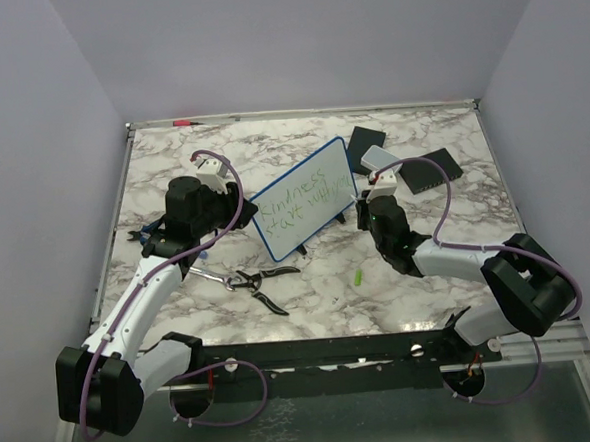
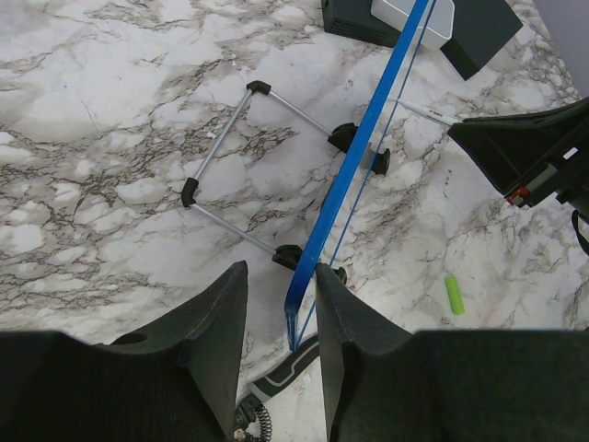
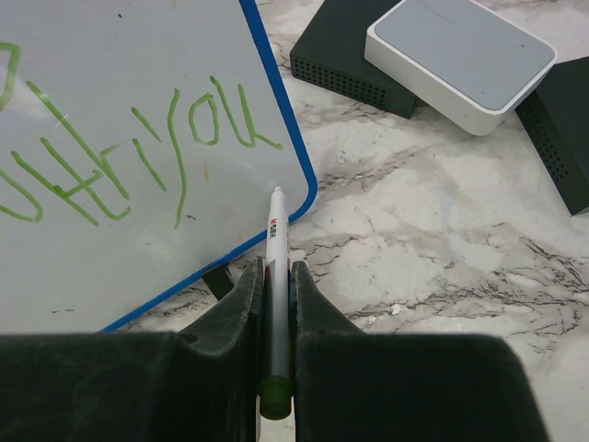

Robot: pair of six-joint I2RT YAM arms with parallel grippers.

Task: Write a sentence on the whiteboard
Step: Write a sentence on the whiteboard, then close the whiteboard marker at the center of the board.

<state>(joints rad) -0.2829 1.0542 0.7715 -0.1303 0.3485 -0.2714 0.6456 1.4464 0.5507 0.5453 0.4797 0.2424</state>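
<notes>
The whiteboard [image 1: 327,164] stands propped on a wire stand [image 2: 224,132] near the middle of the tabletop [image 1: 428,263]. In the top view its long axis runs from about 8 o'clock to 2 o'clock. Its written face leans back and looks toward 5 o'clock, at my right arm. The sentence [image 1: 292,203] runs in two green lines along that axis, and from my right wrist I read its end as "with you".

My right end effector [image 3: 276,272] is closed tight on the pen [image 3: 275,230]. In that wrist view the barrel points to 12 o'clock, with its tip just inside the blue frame at the board's lower corner, over the white surface. My left end effector [image 2: 281,268] stands partly open astride the board's other end. One finger is against the frame, with a gap on the other side, so I judge it a loose brace rather than a clamp.

The words look nearly complete. If a stroke or full stop is wanting, I should carry the tip up and to 11 o'clock, to the white just past "you". I should press lightly there, since the board rests on a thin stand and could rock backward. My left side should steady the edge before the tip touches, and I should lift straight off afterwards to avoid a stray green streak.
</notes>
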